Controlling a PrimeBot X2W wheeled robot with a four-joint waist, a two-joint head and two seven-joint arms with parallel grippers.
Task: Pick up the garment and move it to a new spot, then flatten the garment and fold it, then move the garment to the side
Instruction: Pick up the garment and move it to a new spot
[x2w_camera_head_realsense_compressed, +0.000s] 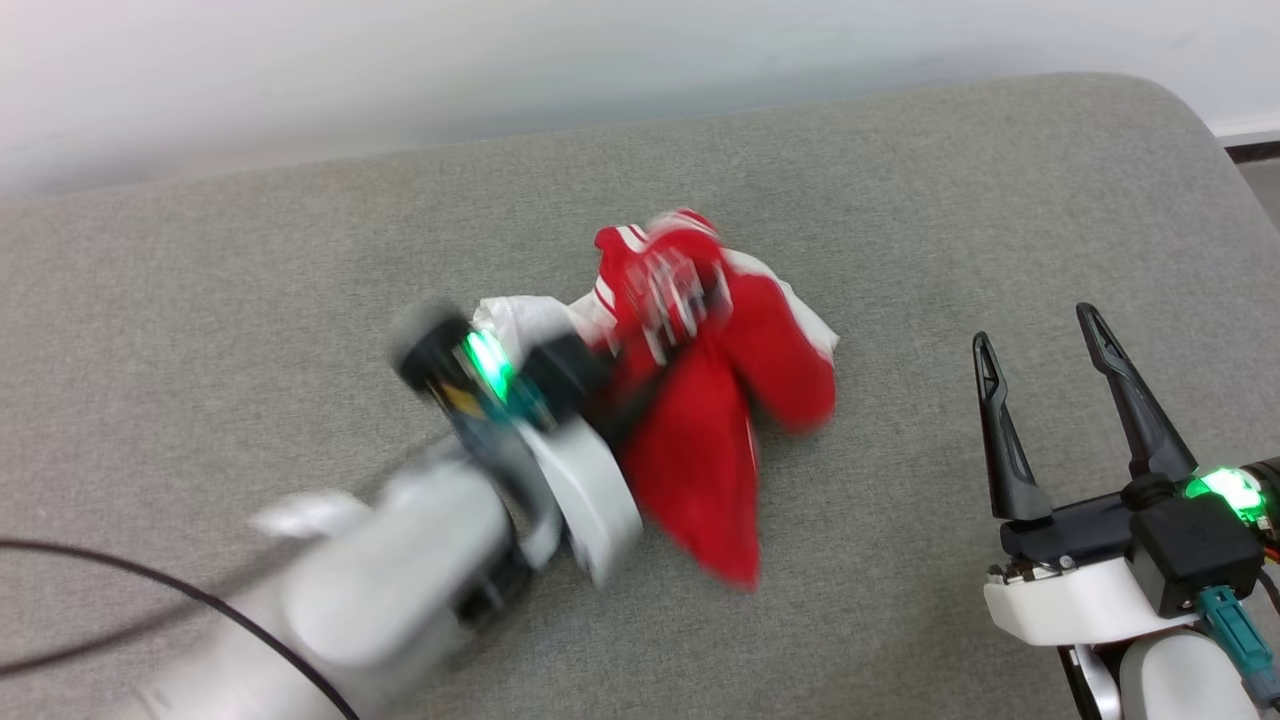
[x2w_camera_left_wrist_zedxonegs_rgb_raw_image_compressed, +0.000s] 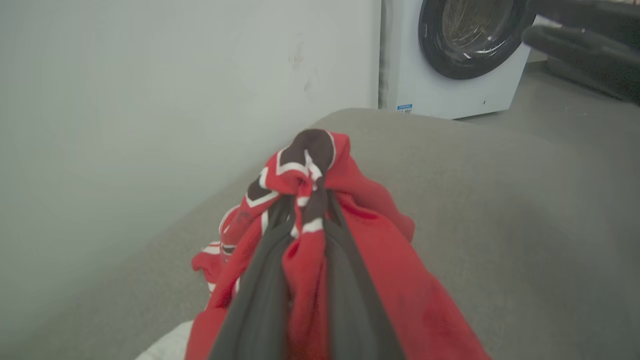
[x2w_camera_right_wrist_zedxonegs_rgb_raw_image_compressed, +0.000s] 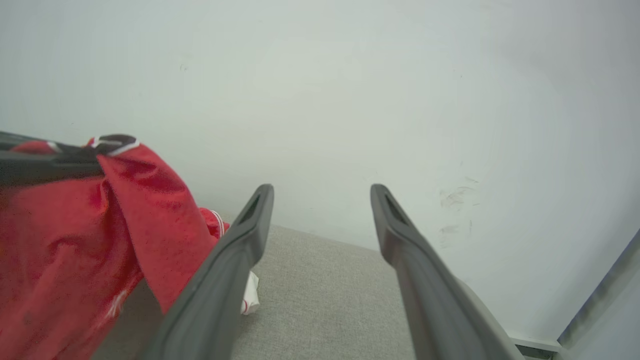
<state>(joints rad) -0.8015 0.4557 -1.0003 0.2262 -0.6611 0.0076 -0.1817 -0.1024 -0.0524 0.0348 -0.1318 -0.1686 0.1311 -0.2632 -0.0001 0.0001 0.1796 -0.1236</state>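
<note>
The garment (x2w_camera_head_realsense_compressed: 740, 400), a red jersey with white sleeves and striped trim, hangs bunched over the middle of the grey cushion. My left gripper (x2w_camera_head_realsense_compressed: 680, 300) is shut on a fold of it near its top, blurred with motion. In the left wrist view the two dark fingers (x2w_camera_left_wrist_zedxonegs_rgb_raw_image_compressed: 270, 280) pinch red cloth with black, white-edged lettering (x2w_camera_left_wrist_zedxonegs_rgb_raw_image_compressed: 305, 160). My right gripper (x2w_camera_head_realsense_compressed: 1035, 330) stands open at the lower right, apart from the garment. In the right wrist view its fingertips (x2w_camera_right_wrist_zedxonegs_rgb_raw_image_compressed: 320, 192) frame the pale wall, and the garment (x2w_camera_right_wrist_zedxonegs_rgb_raw_image_compressed: 100, 235) hangs at the left.
The grey cushioned surface (x2w_camera_head_realsense_compressed: 250, 290) spreads wide on all sides, with a pale wall (x2w_camera_head_realsense_compressed: 400, 60) behind it. A white washing machine (x2w_camera_left_wrist_zedxonegs_rgb_raw_image_compressed: 450, 60) with a dark round door stands past the cushion's far end. A black cable (x2w_camera_head_realsense_compressed: 150, 580) trails at the lower left.
</note>
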